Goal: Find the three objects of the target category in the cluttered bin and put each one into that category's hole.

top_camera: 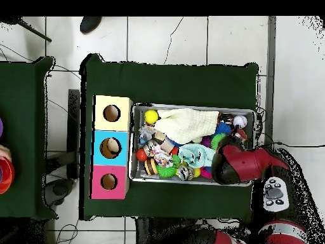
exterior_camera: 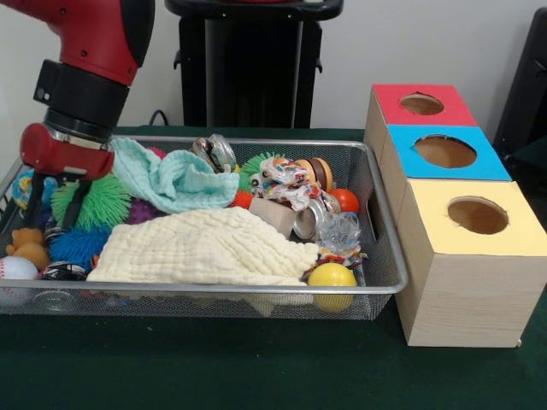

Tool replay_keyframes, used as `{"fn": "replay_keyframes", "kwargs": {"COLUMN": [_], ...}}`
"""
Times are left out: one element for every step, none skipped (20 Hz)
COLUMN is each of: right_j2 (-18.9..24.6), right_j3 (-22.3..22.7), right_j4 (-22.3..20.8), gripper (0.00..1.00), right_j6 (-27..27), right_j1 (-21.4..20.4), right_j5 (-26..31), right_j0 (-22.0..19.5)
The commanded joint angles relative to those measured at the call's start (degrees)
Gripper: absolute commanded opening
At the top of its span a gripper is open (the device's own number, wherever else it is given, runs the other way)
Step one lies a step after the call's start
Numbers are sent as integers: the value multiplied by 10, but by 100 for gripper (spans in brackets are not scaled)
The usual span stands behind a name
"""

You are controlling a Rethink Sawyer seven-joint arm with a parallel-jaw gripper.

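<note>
Robotics lab | red robot arm (exterior_camera: 85,68) over green-clothed table (exterior_camera: 256,367) | tiled floor (top_camera: 190,38) | coloured sorting boxes (exterior_camera: 453,213)

light: bright, even, diffuse | shadows: soft, faint | glare: none | focus: slightly soft throughout

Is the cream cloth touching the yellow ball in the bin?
Touching. In the front view the cream cloth has its right corner lying against the top of the yellow ball; the overhead view shows them edge to edge too, with no gap between.
</note>
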Motion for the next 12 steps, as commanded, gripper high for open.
{"fn": "replay_keyframes", "kwargs": {"right_j2": [-56,-81,-87,-93,-93,-90,-87,-84,-78,-73,-59,-54], "right_j3": [-42,-57,-68,-76,-84,-87,-93,-94,-95,-96,-98,-99], "right_j4": [-19,-2,4,11,12,10,9,8,6,5,0,1], "gripper": [100,100,100,100,100,100,100,100,100,100,100,100], "right_j6": [55,57,56,53,51,50,49,52,55,59,62,65], "right_j1": [54,74,87,97,104,108,113,116,118,119,121,126], "right_j5": [-55,-77,-87,-97,-100,-103,-105,-105,-102,-99,-94,-98], "right_j0": [32,42,40,40,37,33,29,25,21,16,7,2]}}
